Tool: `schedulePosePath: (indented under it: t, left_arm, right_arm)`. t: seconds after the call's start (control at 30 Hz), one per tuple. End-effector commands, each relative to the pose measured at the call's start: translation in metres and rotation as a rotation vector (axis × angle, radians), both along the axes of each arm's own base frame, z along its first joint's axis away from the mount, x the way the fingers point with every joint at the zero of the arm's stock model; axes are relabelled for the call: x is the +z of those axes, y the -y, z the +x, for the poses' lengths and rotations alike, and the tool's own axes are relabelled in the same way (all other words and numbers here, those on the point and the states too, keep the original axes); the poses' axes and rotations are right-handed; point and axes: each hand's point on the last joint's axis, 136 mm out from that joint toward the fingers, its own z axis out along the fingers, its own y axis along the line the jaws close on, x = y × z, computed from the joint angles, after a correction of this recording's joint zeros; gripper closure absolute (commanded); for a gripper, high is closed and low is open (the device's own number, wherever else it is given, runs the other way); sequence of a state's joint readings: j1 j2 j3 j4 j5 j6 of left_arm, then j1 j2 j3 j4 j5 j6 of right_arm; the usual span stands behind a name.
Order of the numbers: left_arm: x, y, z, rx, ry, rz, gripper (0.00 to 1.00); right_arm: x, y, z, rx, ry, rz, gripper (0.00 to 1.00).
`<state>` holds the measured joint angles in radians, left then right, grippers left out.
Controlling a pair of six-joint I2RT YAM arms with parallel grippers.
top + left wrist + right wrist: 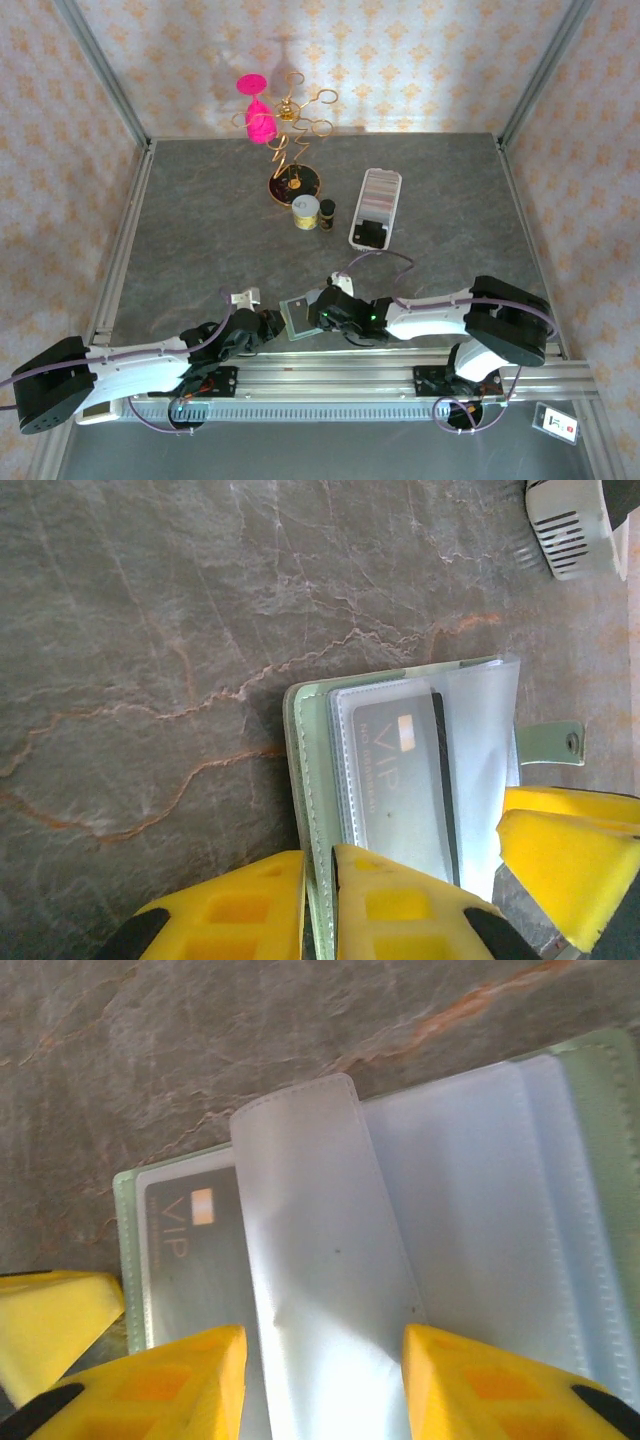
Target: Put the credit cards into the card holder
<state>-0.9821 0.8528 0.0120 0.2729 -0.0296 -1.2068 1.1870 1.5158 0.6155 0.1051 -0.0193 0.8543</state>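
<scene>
On my left, the left gripper is only partly closed around the near edge of the holder's green cover, a yellow finger on each face of it, so the holder stands open just ahead of that gripper on the grey counter. Inside it, right of the cover edge, I can read a dark card marked VIP lying in a clear pocket, and past that the snap tab sticks out to the side. From above, the holder sits between the two grippers, near the counter's front edge. The right gripper comes at it from the other side with its jaws partly apart, and a loose clear sleeve lies in the gap between its fingers; I cannot tell whether either finger presses on it. Farther back and to the right, well apart from both grippers, the remaining cards stand in a row in the tray.
</scene>
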Motion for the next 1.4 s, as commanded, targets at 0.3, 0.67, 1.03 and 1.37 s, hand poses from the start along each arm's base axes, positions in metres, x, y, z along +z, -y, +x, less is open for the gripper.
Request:
schedulePosePath:
  t: [0.3, 0.67, 1.03, 1.37]
  left_arm:
    - [-0.006, -0.003, -0.003, -0.001, -0.012, 0.004, 0.85]
    - [-0.005, -0.006, 0.0, 0.021, -0.005, 0.013, 0.86]
    - [0.0, -0.023, 0.004, 0.098, 0.013, 0.037, 0.86]
    - [0.026, -0.088, 0.014, 0.365, 0.06, 0.231, 0.85]
  right_arm:
    - [0.015, -0.028, -0.006, 0.054, -0.024, 0.128, 0.69]
    - [0.032, -0.055, -0.013, 0.119, -0.046, 0.256, 0.69]
    - [0.049, -0.078, -0.014, 0.151, -0.039, 0.347, 0.69]
    - [0.06, -0.095, -0.009, 0.173, -0.018, 0.39, 0.7]
